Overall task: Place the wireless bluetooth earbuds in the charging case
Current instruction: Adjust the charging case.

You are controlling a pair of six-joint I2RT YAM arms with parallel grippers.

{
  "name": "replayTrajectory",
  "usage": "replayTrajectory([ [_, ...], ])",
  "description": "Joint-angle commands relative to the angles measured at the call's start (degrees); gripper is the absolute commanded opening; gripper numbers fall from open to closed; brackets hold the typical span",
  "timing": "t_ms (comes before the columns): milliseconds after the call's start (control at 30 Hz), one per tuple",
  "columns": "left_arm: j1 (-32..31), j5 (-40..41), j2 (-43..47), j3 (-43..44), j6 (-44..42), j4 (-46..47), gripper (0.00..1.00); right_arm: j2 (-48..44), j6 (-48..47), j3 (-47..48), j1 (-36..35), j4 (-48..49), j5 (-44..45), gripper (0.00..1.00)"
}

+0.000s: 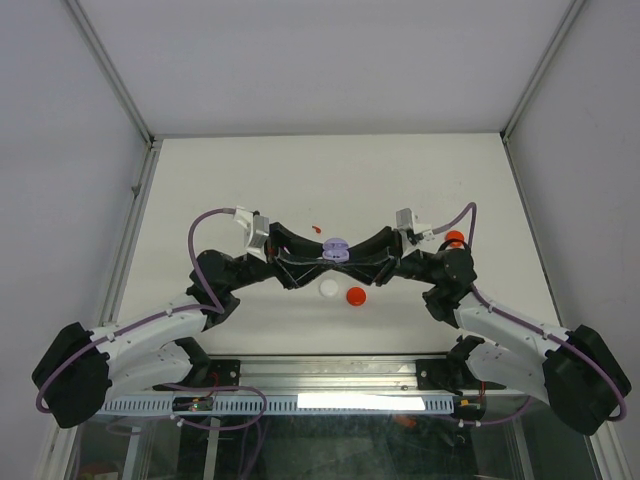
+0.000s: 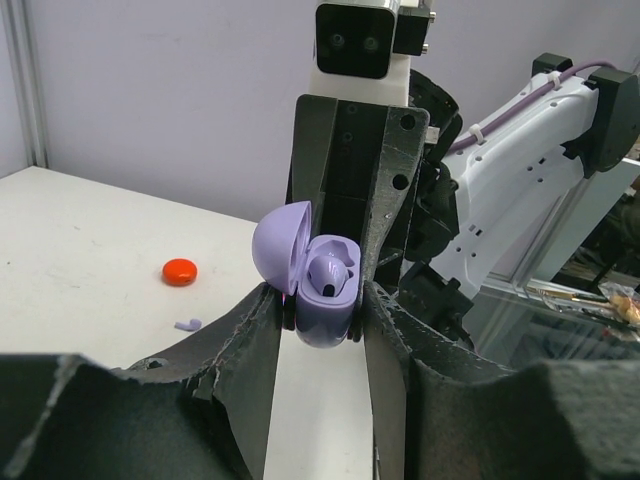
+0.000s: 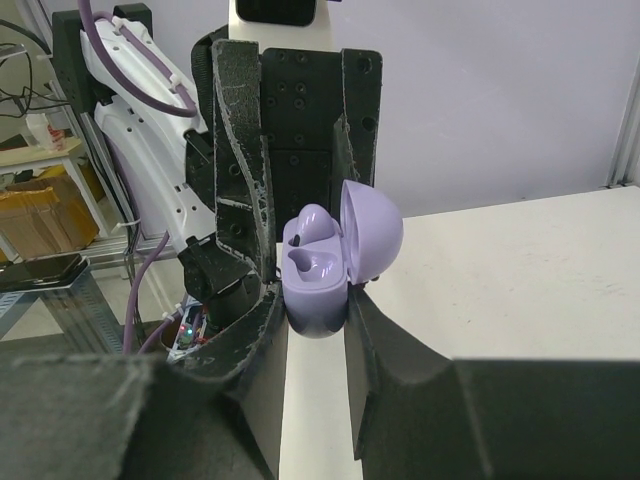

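1. The open purple case (image 3: pixel 318 270) hangs over mid-counter, clamped at its base in the right hand (image 3: pixel 316 305).
2. The left hand (image 2: pixel 320 300) flanks it, still closing, not yet touching both sides.
3. One bud (image 2: pixel 325 272) sits inside; another bud (image 2: pixel 187 324) lies on the counter (image 2: pixel 80 240) to the right, near a red puck (image 2: pixel 180 271).
4. Buds look light, slick, hard (likely to skitter): pinch across the stem.
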State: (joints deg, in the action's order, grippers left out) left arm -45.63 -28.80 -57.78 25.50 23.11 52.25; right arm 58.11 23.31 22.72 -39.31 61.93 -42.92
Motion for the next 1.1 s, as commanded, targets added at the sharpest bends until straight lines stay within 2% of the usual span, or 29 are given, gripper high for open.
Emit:
replayTrajectory([
  [0, 0.5, -2.8, -0.8, -0.1, 0.3, 4.1, 0.38, -0.2, 1.2, 2.6, -0.3, 4.7, 0.6, 0.00],
  [167, 0.5, -2.8, -1.4, -0.5, 1.2, 5.2, 0.33, -0.2, 1.5, 2.6, -0.3, 5.1, 0.9, 0.00],
  [500, 0.5, -3.5, -2.6, -0.8, 2.2, 6.5, 0.13, 0.3, 1.7, 2.7, -0.2, 5.3, 0.8, 0.01],
  [667, 0.5, -2.7, -1.4, -1.5, 1.4, 6.2, 0.00, 0.0, 0.7, 2.6, -0.3, 3.6, 0.9, 0.12],
  [1067, 0.5, -0.7, 3.9, -3.4, -3.4, 1.7, 0.00, -4.6, -6.6, 6.1, 0.3, -15.7, -1.5, 0.40],
])
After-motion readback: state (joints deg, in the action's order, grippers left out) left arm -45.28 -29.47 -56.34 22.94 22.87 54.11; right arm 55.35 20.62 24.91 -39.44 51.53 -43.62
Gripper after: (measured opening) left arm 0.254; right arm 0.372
